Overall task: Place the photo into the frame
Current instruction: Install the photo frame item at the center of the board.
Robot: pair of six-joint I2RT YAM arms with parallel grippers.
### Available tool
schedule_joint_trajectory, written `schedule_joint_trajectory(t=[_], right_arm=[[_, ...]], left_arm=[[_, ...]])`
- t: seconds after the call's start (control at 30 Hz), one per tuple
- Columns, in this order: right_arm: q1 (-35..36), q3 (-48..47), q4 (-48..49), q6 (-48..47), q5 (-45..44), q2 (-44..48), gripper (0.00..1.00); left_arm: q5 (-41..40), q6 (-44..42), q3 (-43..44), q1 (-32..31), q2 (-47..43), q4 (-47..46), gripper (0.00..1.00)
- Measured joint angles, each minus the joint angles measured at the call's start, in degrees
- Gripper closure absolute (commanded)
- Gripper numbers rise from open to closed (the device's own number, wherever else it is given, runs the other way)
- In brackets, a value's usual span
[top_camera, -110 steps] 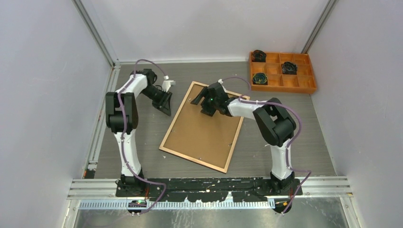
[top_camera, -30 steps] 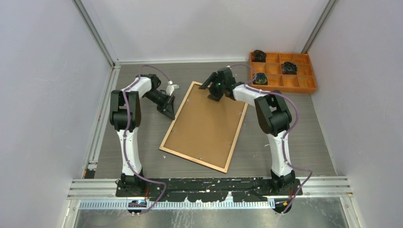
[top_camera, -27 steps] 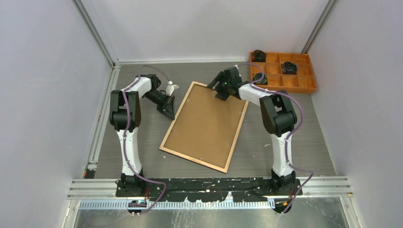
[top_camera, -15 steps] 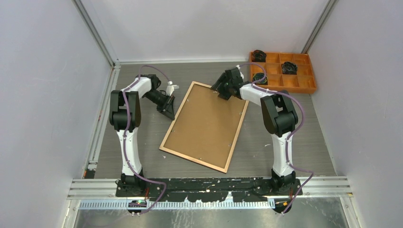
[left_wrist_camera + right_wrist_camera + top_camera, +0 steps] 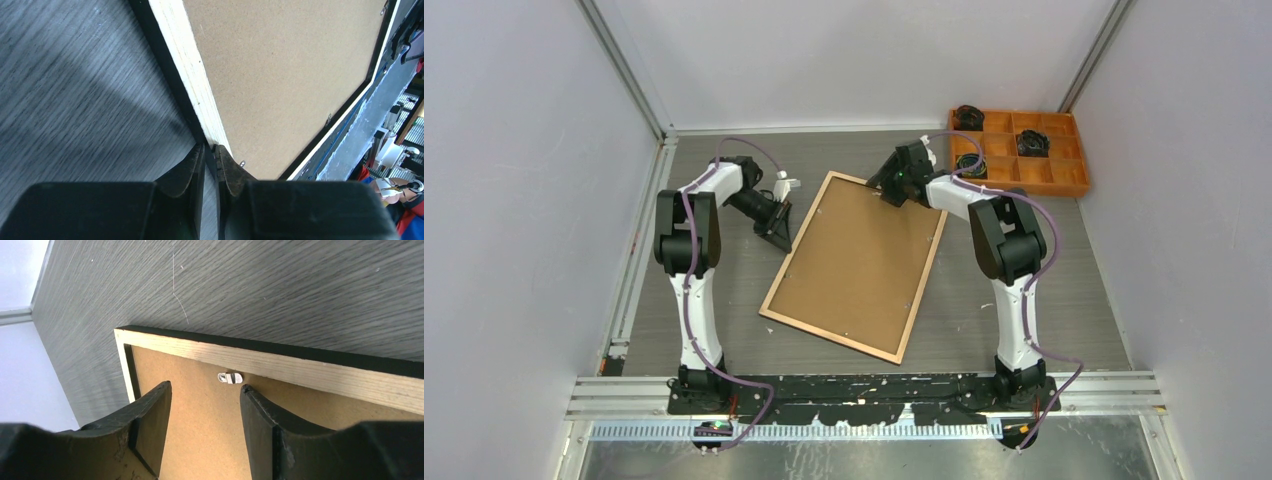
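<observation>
Since a few seconds back my right claw (image 5: 205, 390) has slid off the middle of the backing panel (image 5: 854, 260) to the far rim of the frame (image 5: 774, 291). Nearest me, my left claw (image 5: 210, 147) is clenched almost shut, tips against the left rim, steadying. Farther out, the right one gapes astride a small metal turn clip (image 5: 230, 377); I should close gently and swivel it without lifting the face-down frame. No photo shows.

The left tool (image 5: 210, 149), jaws almost closed, pinches the light wood rim of the frame (image 5: 187, 75), which lies back-up on the grey table (image 5: 75, 80).
</observation>
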State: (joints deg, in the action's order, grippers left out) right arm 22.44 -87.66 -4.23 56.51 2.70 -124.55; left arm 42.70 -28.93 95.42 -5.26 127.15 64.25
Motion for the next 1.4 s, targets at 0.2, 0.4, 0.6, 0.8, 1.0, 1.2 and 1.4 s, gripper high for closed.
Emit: schedule_joint_trajectory(t=[0.2, 0.4, 0.6, 0.8, 1.0, 1.2, 1.4], right_arm=[[0.0, -0.3, 1.2, 1.0, -0.5, -0.8, 0.44], [0.0, -1.2, 2.0, 2.3, -1.4, -1.7, 0.46], [0.1, -1.6, 2.9, 3.1, -1.4, -2.3, 0.47], [0.1, -1.6, 3.1, 3.4, -1.5, -2.4, 0.46], [0.3, -0.2, 3.9, 2.7, -2.5, -1.5, 0.41], [0.9, 7.1, 1.7, -2.8, -4.3, 5.7, 0.32], [11.1, 17.2, -5.0, -16.3, -6.7, 21.8, 0.3]], left_arm=[[0.0, 0.0, 0.0, 0.0, 0.0, 0.0, 0.87], [0.0, 0.0, 0.0, 0.0, 0.0, 0.0, 0.87], [0.0, 0.0, 0.0, 0.0, 0.0, 0.0, 0.87], [0.0, -0.1, 0.0, 0.0, 0.0, 0.0, 0.88], [-0.2, -0.1, -0.1, 0.0, -0.2, -0.1, 0.87], [-1.4, -0.2, -0.1, 0.1, -0.5, 0.0, 0.72], [-5.5, -1.4, -0.1, 1.5, -1.8, 1.3, 0.45]])
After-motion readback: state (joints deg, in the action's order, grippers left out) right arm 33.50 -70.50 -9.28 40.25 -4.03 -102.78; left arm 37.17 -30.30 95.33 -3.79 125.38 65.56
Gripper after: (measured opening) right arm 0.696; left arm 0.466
